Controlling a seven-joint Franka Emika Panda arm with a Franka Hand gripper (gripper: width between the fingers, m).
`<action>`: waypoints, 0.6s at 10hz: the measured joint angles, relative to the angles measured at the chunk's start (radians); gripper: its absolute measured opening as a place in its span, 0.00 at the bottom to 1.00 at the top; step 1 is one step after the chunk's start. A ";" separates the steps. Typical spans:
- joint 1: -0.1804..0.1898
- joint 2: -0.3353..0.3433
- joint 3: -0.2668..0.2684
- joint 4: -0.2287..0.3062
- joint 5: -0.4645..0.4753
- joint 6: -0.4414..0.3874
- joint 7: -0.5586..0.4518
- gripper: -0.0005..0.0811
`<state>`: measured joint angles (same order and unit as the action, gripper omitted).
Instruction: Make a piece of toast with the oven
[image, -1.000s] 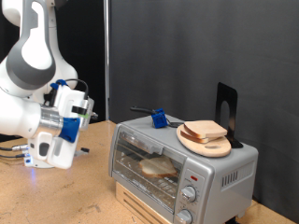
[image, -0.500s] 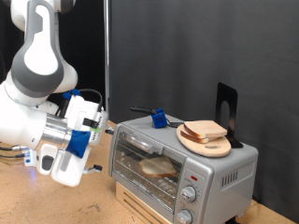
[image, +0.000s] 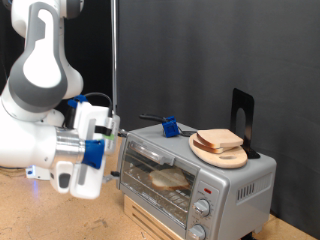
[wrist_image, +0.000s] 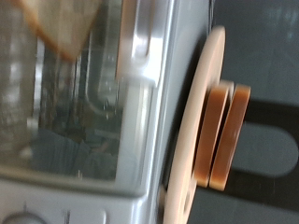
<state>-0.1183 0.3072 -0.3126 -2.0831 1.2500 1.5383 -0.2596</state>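
Note:
The silver toaster oven (image: 240, 182) stands on a wooden box at the exterior view's lower right. Its glass door looks closed, and one pale bread slice (image: 168, 179) lies inside on the rack. Two more slices (image: 220, 139) rest on a round wooden plate (image: 228, 158) on the oven's top. My gripper (image: 113, 172) is at the oven's left end, close to the door, with nothing seen between the fingers. The wrist view shows the oven door handle (wrist_image: 140, 65), the slice behind the glass (wrist_image: 61, 28), the plate edge (wrist_image: 192, 140) and its slices (wrist_image: 224, 131). No fingers show there.
A blue clip (image: 171, 127) with a dark rod lies on the oven's top at the left. A black stand (image: 241, 114) rises behind the plate. Two knobs (image: 203, 209) sit on the oven's right front. A dark curtain hangs behind; the wooden table (image: 60, 215) lies below the arm.
The arm has swung towards the exterior view's right and lower, bringing the gripper from well left of the oven up to its left end. Bread and plate have not moved.

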 joint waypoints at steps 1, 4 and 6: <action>0.000 0.037 0.009 0.037 0.032 0.003 -0.001 0.99; 0.000 0.095 0.026 0.093 0.087 0.040 -0.003 0.99; -0.016 0.114 0.031 0.118 0.111 -0.085 0.039 0.99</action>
<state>-0.1339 0.4213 -0.2814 -1.9650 1.3612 1.4532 -0.2208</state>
